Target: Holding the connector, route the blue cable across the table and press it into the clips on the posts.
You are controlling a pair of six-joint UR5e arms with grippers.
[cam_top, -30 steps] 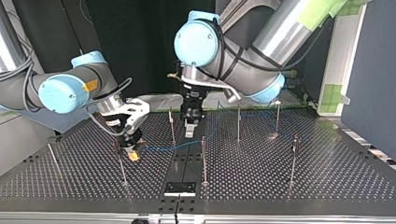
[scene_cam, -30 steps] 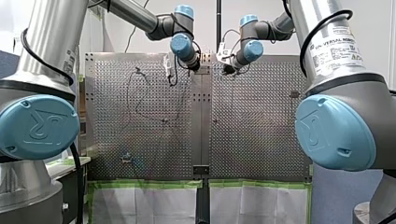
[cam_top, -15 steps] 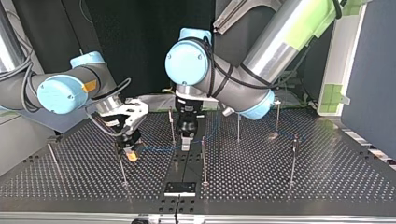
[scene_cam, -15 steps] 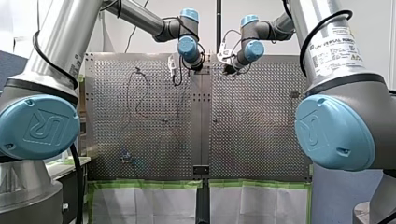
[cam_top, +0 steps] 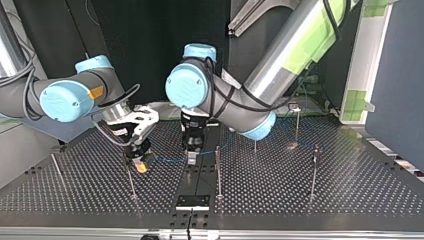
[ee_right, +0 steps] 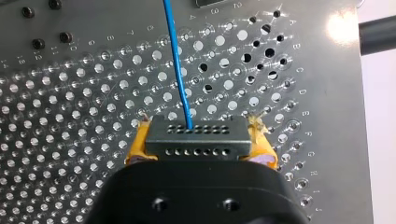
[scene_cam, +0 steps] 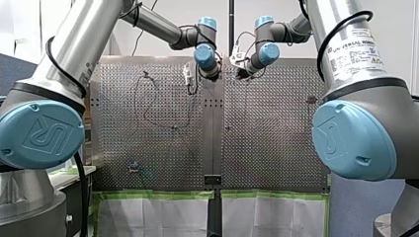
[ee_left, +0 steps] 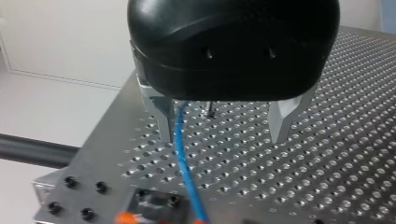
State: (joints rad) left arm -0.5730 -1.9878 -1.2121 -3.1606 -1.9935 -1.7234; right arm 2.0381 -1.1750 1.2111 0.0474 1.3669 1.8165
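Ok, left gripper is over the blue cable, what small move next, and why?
Probably close my left gripper on the blue cable. Its fingers stand open, and the cable runs through the gap, close beside one finger. My right gripper is shut on the connector, so that end is anchored; a grip here would let my left arm steer the cable.

Bright, even room light in the front view — the top view is dimmer, against a dark backdrop. In the right wrist view a glare patch burns on the table.
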